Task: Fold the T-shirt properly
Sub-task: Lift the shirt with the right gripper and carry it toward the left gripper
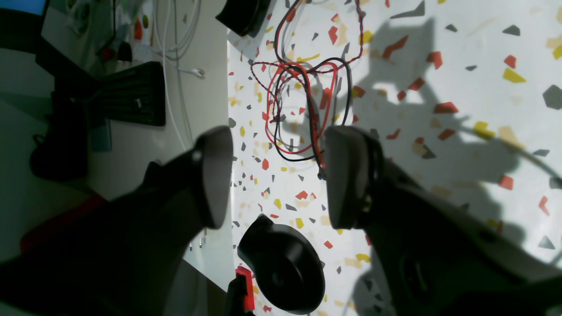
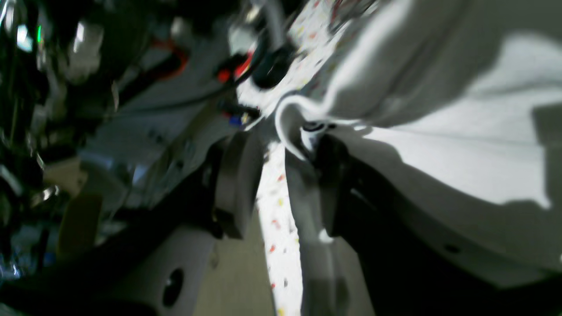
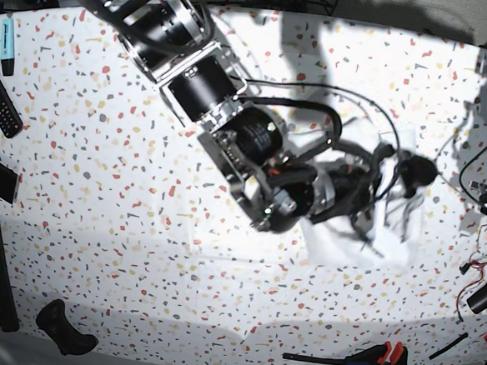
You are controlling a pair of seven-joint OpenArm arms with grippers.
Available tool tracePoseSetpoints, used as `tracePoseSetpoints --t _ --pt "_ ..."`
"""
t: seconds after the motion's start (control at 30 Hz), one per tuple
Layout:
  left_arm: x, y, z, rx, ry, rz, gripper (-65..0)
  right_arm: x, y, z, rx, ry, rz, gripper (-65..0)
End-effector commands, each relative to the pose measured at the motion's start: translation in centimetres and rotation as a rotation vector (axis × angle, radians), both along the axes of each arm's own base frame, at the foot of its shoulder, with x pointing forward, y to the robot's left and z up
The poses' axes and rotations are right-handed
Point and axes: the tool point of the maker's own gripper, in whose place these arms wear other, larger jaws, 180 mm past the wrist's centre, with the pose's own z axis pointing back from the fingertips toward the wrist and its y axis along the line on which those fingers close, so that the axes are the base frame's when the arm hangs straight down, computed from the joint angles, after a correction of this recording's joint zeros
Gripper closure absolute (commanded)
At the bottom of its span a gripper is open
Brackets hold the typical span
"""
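The shirt [image 2: 439,145] looked soft, thin and floppy, best pinched at its rolled edge. The right end effector [image 2: 281,184] stood apart around that edge; the left end effector [image 1: 276,175] stood apart, empty.

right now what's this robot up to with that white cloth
The right gripper is over the white T-shirt, which lies bunched on the speckled tabletop. Its jaws stand apart, with a curled hem of the shirt lying against one finger, so it is not clamped. The left gripper hangs open off to the side, over bare tabletop and a tangle of red and black wires.
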Motion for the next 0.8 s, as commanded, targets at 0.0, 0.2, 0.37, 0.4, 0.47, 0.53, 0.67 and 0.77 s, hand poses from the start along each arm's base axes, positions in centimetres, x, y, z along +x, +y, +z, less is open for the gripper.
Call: tracePoseSetpoints --t 0.0,0.2,0.37,0.4,0.47,0.53,0.67,0.77 --pt "0.7 0.8 2.0 0.039 -0.047 0.0 -32.4 -0.4 1.0 2.1 0.052 -0.028 0.031 -24.5" --pt "0.7 0.8 2.0 0.04 -0.047 -0.001 -32.4 -0.8 1.8 1.3 0.03 -0.094 0.028 -24.4" --pt "0.7 0.8 2.0 0.04 -0.047 -0.001 -32.4 2.7 1.6 2.7 0.093 -0.202 -0.111 -24.4" --pt "0.7 0.8 2.0 0.04 -0.047 -0.001 -32.4 2.9 1.6 2.7 0.087 -0.21 -0.112 -24.4" --pt "0.7 0.8 2.0 0.039 -0.047 -0.001 -32.4 3.2 1.4 2.5 0.056 -0.237 -0.107 -24.4" --pt "0.7 0.8 2.0 0.04 -0.047 -0.001 -32.4 3.8 1.3 2.3 0.035 -0.284 -0.12 -24.4" --pt "0.8 0.7 2.1 0.039 -0.05 -0.004 -32.4 3.9 1.7 4.3 0.128 -0.252 -0.133 -24.4" --pt "0.8 0.7 2.1 0.039 -0.05 -0.004 -32.4 2.9 1.8 4.9 0.144 -0.175 -0.086 -24.4"
